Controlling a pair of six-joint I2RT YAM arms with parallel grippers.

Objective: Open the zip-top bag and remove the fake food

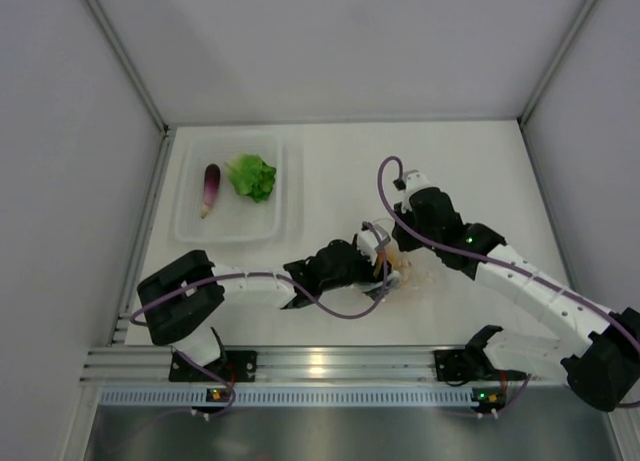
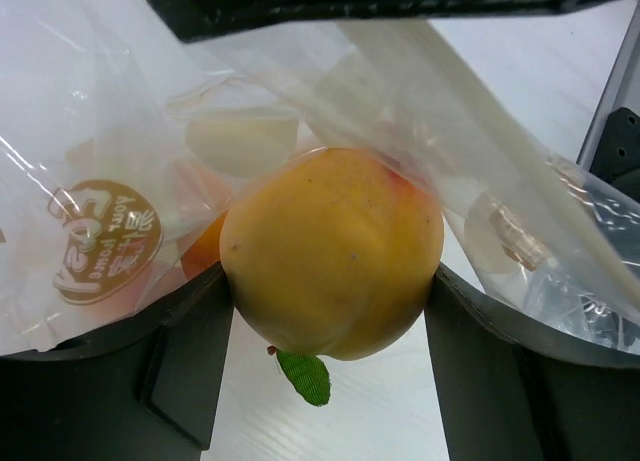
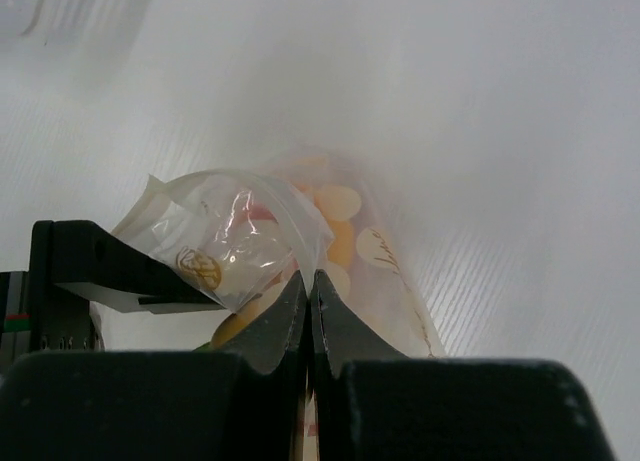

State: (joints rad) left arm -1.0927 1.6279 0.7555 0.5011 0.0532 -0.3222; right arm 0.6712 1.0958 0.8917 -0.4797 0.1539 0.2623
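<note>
From above, a clear rigid rectangular plastic tray (image 1: 190, 229) at the far left holds a slim purple toy eggplant (image 1: 211, 188) and a ruffled green toy lettuce (image 1: 252, 176), lying side by side but apart. Nearer the arms, the clear floppy zip-top bag (image 1: 418, 278) lies where the left gripper (image 1: 383, 266) and right gripper (image 1: 398, 243) meet.

In the left wrist view, the left gripper (image 2: 330, 326) is clamped on a round orange-yellow toy peach (image 2: 335, 241), a finger touching each side. The bag's film (image 2: 100, 111) drapes over its top. A blurred orange piece (image 2: 203, 249) sits behind, inside the bag.

In the right wrist view, the right gripper (image 3: 310, 306) has its fingers pressed together, pinching the bag's (image 3: 240, 236) edge.
</note>
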